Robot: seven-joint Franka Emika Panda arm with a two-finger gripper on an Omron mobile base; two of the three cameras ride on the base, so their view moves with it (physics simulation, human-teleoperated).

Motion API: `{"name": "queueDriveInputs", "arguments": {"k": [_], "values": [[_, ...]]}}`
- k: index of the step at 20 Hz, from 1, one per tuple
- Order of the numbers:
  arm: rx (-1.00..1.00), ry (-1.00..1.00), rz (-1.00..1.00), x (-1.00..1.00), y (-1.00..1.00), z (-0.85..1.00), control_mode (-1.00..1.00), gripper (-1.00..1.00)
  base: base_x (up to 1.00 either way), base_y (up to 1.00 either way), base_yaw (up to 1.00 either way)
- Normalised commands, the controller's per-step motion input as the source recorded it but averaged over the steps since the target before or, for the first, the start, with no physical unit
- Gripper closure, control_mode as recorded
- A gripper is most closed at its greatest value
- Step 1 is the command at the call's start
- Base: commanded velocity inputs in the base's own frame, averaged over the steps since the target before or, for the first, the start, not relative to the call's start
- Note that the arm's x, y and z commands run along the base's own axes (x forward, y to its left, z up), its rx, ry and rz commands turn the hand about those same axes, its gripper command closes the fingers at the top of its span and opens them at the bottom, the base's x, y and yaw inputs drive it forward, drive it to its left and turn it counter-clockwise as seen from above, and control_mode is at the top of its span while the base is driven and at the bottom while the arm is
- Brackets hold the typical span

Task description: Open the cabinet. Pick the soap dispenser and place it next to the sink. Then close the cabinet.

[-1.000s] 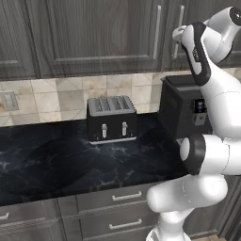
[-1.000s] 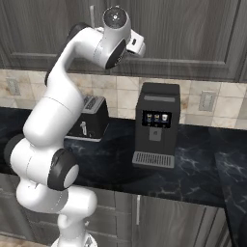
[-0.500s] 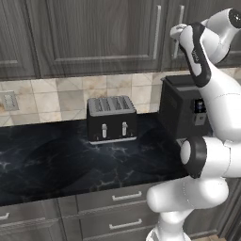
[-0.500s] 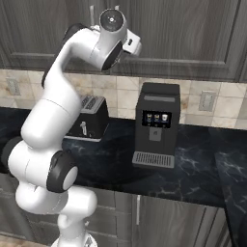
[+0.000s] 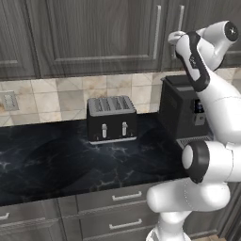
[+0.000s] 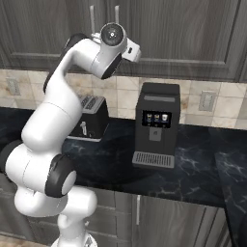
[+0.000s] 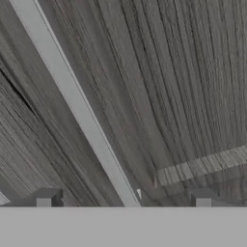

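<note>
- The white arm's two-finger pincer (image 7: pixel 123 200) is raised to the tall dark grey-brown wood-grain wall cabinet (image 5: pixel 94 37), its jaws spread wide apart and holding nothing
- In the hand view one dark finger tip (image 7: pixel 47 198) stands on each side of a long silver bar handle (image 7: pixel 77 108); the bar runs slantwise between them and neither tip touches it
- The recessed panel of the cabinet door lies straight ahead of the pincer, very close, and a dark seam between the two doors runs beside the bar
- From the left base view the hand reaches the second of the two silver bar handles, the one nearer the arm (image 5: pixel 180 21); the other handle (image 5: pixel 157 30) hangs just beside it
- Both cabinet doors lie flat and shut
- Below the pincer, on the black marbled stone counter (image 5: pixel 56 164), stands a black box-shaped coffee machine with a small lit screen (image 6: pixel 155 126)
- Further off to the side of that, also below the pincer, sits a black and silver four-slot toaster (image 5: pixel 111 118)
- Behind both runs a wall of beige tiles (image 5: pixel 61 96), and low grey drawers with short horizontal handles (image 5: pixel 113 207) sit under the counter
</note>
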Motion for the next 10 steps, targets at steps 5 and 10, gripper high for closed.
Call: {"name": "queueDriveInputs", "arguments": {"k": [5, 10], "values": [[0.00, 0.00, 0.00, 0.19, 0.02, -0.11, -1.00, -1.00, 0.00, 0.00, 0.00], [0.00, 0.00, 0.00, 0.35, 0.00, 0.00, -1.00, -1.00, 0.00, 0.00, 0.00]]}}
